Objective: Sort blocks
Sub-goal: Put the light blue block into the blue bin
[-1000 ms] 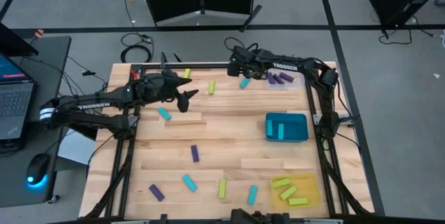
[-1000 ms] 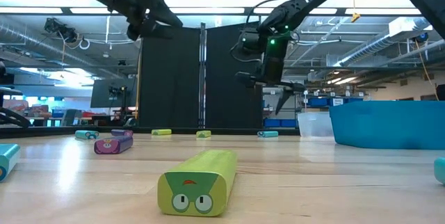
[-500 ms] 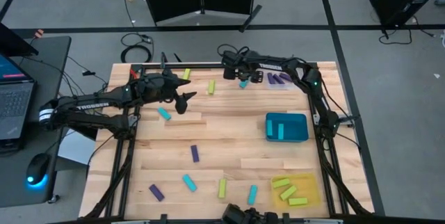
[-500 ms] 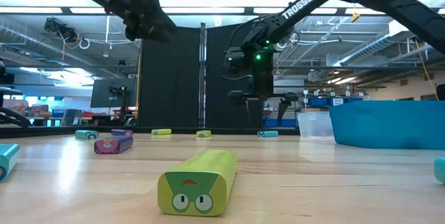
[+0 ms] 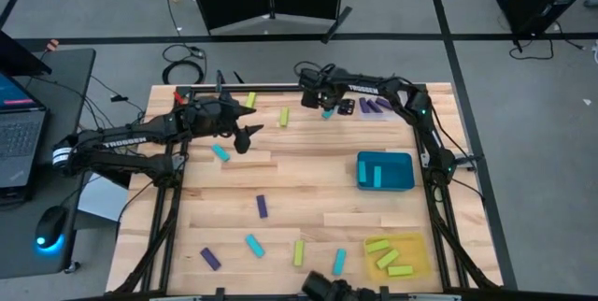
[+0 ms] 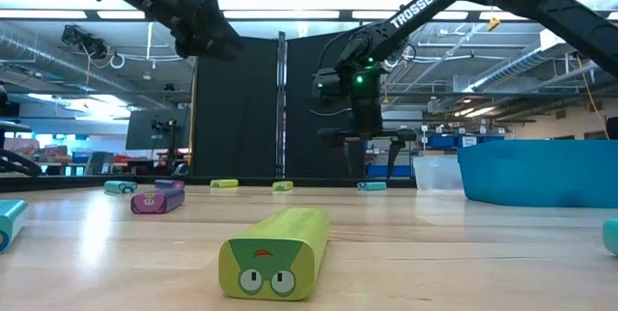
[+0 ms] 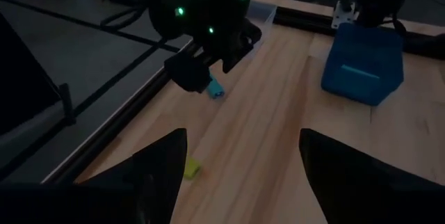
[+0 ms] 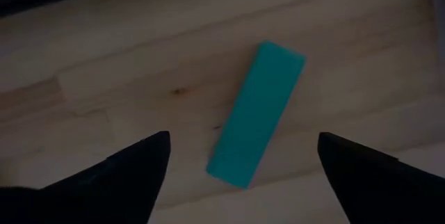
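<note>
While the right end effector (image 8: 240,158) hangs spread over a cyan block (image 8: 256,113), its fingertips are in view.

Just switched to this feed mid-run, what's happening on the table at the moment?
The right gripper is open, poised directly over a cyan block at the table's far edge, not gripping it yet. The left gripper hangs open above the far left part, holding nothing. The teal tray and yellow tray already hold matching blocks; others lie scattered.

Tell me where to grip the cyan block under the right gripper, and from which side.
Grip the cyan block across its narrow width, mid-length, coming straight down. It lies flat on the table, long sides bare, centred between the open right gripper fingers.
</note>
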Action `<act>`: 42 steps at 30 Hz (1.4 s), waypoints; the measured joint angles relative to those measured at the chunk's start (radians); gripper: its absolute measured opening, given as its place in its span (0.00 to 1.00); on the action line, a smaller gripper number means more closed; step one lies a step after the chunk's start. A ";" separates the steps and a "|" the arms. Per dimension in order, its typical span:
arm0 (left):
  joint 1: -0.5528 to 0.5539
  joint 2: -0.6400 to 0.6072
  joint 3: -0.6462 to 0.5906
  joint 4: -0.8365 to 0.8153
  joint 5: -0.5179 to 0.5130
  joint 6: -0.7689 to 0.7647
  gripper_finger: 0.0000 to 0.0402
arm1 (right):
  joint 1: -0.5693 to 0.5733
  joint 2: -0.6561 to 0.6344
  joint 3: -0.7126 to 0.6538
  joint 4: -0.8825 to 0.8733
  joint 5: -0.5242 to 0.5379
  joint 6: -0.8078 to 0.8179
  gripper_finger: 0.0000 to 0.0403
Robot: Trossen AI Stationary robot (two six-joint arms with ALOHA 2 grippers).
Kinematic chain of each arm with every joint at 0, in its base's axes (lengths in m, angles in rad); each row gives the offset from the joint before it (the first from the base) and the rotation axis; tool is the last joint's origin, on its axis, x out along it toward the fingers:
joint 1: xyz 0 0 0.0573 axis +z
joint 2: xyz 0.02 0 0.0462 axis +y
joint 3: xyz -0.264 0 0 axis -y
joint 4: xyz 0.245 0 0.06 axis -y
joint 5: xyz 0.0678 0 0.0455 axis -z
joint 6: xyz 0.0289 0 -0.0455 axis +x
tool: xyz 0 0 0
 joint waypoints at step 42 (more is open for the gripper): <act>0.000 -0.045 0.000 -0.045 0.055 0.009 0.71 | 0.007 0.000 0.000 0.042 0.030 0.286 0.83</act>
